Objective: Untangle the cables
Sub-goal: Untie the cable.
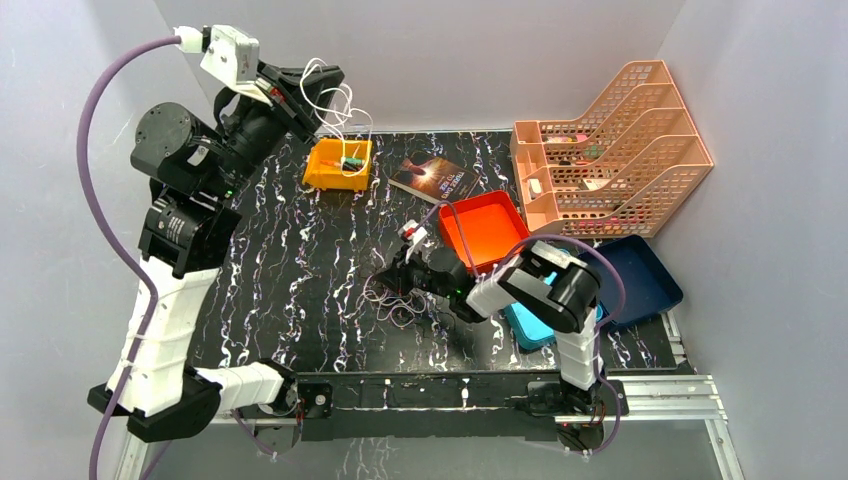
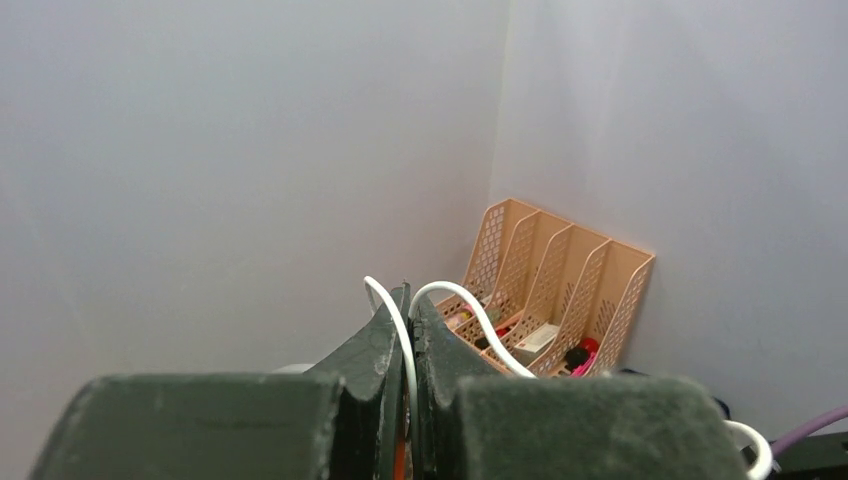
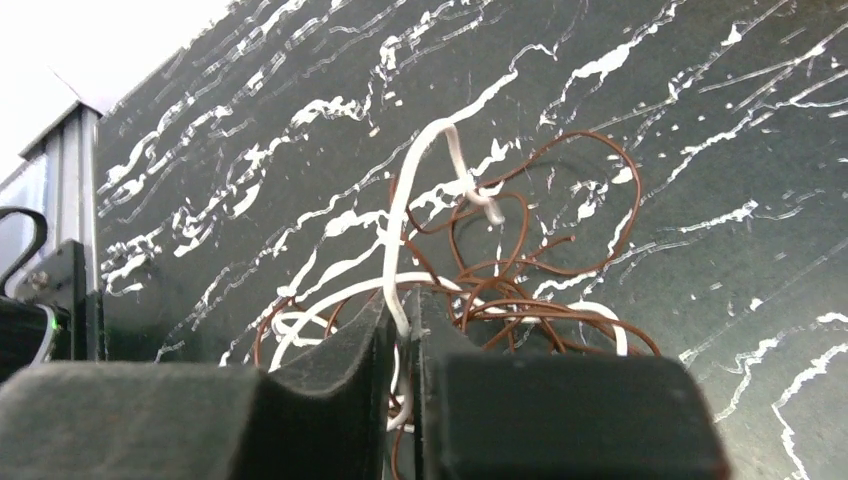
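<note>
At a black marbled table [image 1: 300, 290], we found the cables in two places. The left gripper [image 2: 408, 297] was lifted high toward 11 o'clock of the top view. Its fingers were pinched tight on a white cable [image 2: 404, 335], whose thin loops stood in the air past the fingertips, just on the 12 o'clock side of a yellow bin [image 1: 325, 172]. From that wrist we saw the cable arch out of the closed jaws against the grey wall, with a peach file rack [image 2: 555, 305] beyond at 3 o'clock. The right gripper [image 3: 405, 305] was down at the tabletop near the middle, a little toward 6 o'clock. Its jaws were nearly together and clamped on a white strand [image 3: 393, 240] that rose from between the fingers and bent over at 12 o'clock of the wrist view. Around that strand lay the brown cables [image 3: 500, 285], a loose knot of loops resting on the table just ahead of the fingertips and spreading toward 3 o'clock. We could not tell whether the two grippers held one white cord or two. Elsewhere in the top view a book [image 1: 433, 178] lay at 12 o'clock and a red tray [image 1: 485, 232] sat beside the right arm at 2 o'clock. A blue tray [image 1: 645, 280] and a teal box [image 1: 525, 328] sat at 4 o'clock.
</note>
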`<control>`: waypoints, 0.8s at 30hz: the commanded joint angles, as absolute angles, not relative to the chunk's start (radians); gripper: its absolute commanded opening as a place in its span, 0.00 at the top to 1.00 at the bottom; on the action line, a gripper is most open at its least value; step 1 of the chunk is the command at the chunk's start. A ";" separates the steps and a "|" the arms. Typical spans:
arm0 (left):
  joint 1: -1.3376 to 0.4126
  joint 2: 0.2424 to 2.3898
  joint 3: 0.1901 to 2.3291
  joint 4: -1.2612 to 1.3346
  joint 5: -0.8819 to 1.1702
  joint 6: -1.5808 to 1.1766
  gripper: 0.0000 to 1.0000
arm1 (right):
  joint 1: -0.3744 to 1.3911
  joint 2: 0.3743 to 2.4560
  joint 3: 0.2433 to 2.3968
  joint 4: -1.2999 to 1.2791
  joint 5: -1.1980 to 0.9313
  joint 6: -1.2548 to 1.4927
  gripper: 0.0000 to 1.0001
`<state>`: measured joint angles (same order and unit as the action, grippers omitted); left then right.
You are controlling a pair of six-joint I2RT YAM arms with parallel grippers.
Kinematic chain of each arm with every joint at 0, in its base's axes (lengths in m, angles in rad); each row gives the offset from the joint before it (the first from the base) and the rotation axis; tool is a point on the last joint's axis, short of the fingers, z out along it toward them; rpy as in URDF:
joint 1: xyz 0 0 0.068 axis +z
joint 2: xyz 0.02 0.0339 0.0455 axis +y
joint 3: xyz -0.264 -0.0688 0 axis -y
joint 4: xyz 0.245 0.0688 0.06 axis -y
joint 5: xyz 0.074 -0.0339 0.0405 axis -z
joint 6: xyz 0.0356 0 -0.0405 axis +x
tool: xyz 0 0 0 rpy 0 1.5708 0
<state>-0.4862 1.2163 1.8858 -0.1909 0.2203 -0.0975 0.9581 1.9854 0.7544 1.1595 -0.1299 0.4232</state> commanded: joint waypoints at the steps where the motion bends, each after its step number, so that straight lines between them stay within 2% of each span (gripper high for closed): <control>1: -0.482 1.192 1.824 -0.216 0.195 -0.063 1.00 | 0.965 1.823 0.764 1.014 -0.114 0.356 0.73; 9: -0.483 1.164 1.737 -0.224 0.184 -0.071 1.00 | 0.965 1.547 0.772 0.571 -0.001 0.262 0.48; 12: -0.483 1.154 1.703 -0.226 0.175 -0.075 1.00 | 0.965 1.470 0.773 0.415 0.051 0.233 0.43; 24: -0.483 1.144 1.639 -0.249 0.157 -0.074 1.00 | 0.964 1.150 0.747 0.091 0.210 0.194 0.16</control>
